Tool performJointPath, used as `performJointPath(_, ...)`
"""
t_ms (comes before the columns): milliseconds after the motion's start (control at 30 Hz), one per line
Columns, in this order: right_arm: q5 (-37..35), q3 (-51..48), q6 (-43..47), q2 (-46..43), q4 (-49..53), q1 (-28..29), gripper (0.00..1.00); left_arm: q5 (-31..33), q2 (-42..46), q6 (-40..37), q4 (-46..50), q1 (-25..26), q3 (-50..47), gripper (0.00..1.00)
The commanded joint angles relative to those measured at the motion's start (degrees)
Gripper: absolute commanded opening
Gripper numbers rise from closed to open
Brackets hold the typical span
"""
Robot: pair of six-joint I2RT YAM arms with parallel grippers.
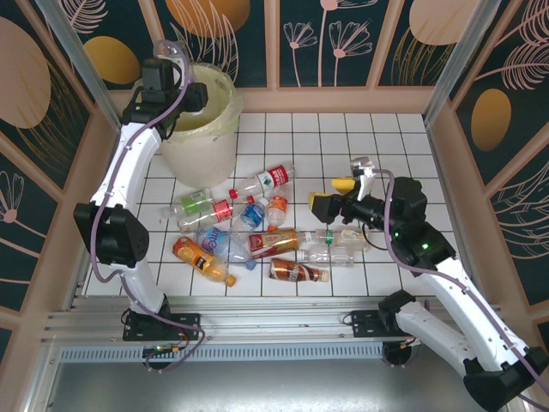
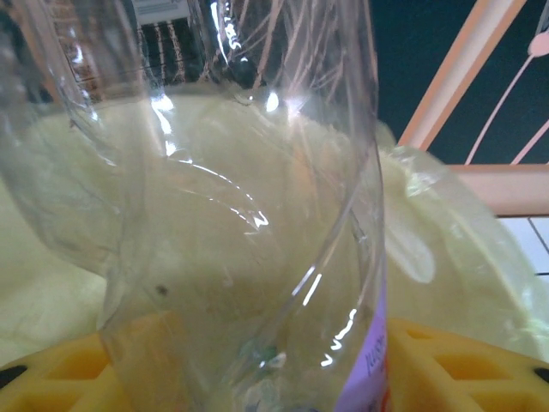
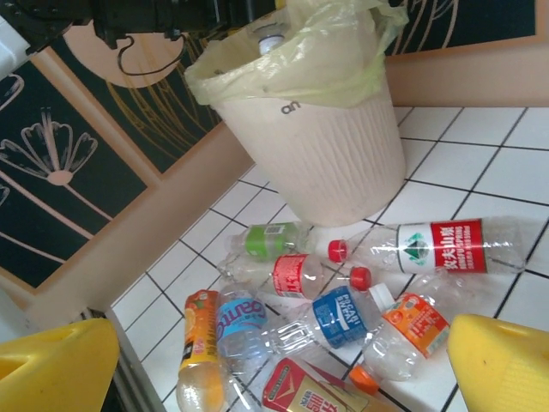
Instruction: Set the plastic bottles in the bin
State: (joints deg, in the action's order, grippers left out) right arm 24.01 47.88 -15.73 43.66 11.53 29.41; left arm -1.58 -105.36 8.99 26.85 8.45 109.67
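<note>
My left gripper (image 1: pixel 190 96) hangs over the mouth of the cream bin (image 1: pixel 202 137), which is lined with a pale yellow bag. It is opening to let go of a clear plastic bottle (image 2: pixel 257 215) with a purple label edge, still between its yellow fingers (image 2: pixel 467 365) above the liner (image 2: pixel 446 249). Several plastic bottles lie in a heap on the tiles: a long red-labelled one (image 1: pixel 268 179), a green-labelled one (image 1: pixel 196 202), a blue-labelled one (image 3: pixel 343 316) and an orange juice one (image 1: pixel 203 260). My right gripper (image 1: pixel 331 196) hovers open just right of the heap, nothing between its fingers (image 3: pixel 502 360).
Two clear bottles (image 1: pixel 336 246) lie under my right arm, and a brown one (image 1: pixel 296 272) nearer the front. Wooden wall panels close in the tiled floor (image 1: pixel 360 137) on three sides. The bin (image 3: pixel 326 146) stands in the far left corner.
</note>
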Motion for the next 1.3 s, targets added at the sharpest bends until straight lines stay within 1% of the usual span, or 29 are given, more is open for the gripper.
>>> performJointPath(0,-4.31,-0.35,-1.79,0.79,1.66,0.47,0.99,-0.47,-0.91,-0.84,0.28,-1.19,-0.96,0.6)
performJointPath(133,-7.32,-0.28,-2.77,1.6,3.22,0.48,0.99,-1.47,-2.01,-0.64,1.25,-1.48,-0.95,0.61)
performJointPath(433,-9.45,-0.86,-4.51,1.86,4.02,0.47,0.99,-2.65,-2.96,0.04,2.5,-1.5,-1.04,0.67)
performJointPath(567,-11.69,-1.07,-6.03,2.0,5.92,0.47,0.99,-2.72,-2.46,0.39,2.09,-1.48,-1.64,0.71)
performJointPath(733,-16.86,-1.86,-8.8,2.04,9.14,0.39,0.99,-3.27,-0.81,1.01,1.06,-1.55,-1.78,0.78)
performJointPath(933,-23.55,-4.8,-15.6,1.49,12.3,0.38,0.99,-5.85,5.84,1.98,-4.42,-1.5,-6.91,0.9)
performJointPath(1033,-26.68,-6.52,-18.87,0.75,13.6,0.21,0.99,-7.1,11.57,2.0,-8.88,-1.5,-11.85,0.98)
performJointPath(1167,-32.8,-8.47,-23.04,-0.08,16.81,0.01,0.99,-10.94,18.16,1.98,-13.26,-1.46,-18.42,0.99)
performJointPath(1267,-36.11,-9.78,-26.23,-0.75,19.73,-0.53,0.99,-14.63,22.3,3.02,-15.76,-1.34,-22.45,0.99)
